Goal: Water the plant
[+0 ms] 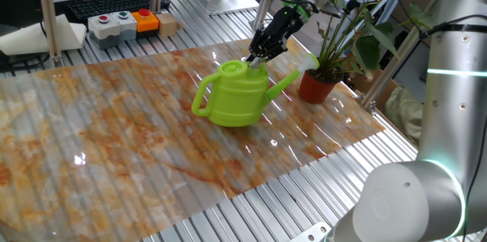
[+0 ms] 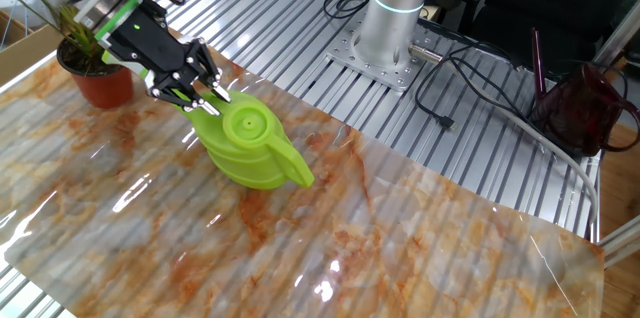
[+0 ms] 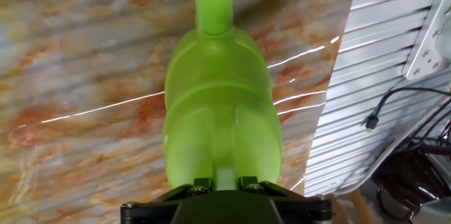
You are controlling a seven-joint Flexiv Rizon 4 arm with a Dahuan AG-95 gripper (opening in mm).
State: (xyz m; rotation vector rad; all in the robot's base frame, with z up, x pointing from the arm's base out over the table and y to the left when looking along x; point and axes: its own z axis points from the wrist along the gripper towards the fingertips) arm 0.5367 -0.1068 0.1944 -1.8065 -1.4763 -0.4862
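Lime-green and filling the hand view, the watering can sits right under the pincer, whose finger bases frame its top at six o'clock while the spout runs away toward twelve. From the fixed views the pincer hangs over the can's filler opening with its fingers splayed a little apart, touching the rim; I judge it closed on the can's top edge, gripping it, though the tips are small and partly hidden. That stance looks like a hold on the can by its upper edge.

On the marbled tabletop the can stands upright, so anything inside would stay put; whether it holds water cannot be seen. Its spout points toward twelve o'clock, straight at the plant, whose terracotta pot stands near the spout tip at the tabletop's edge, not touching it. Soil in the pot is too dim to make out. Aimed this way, the can would need only a lift and tilt to pour.
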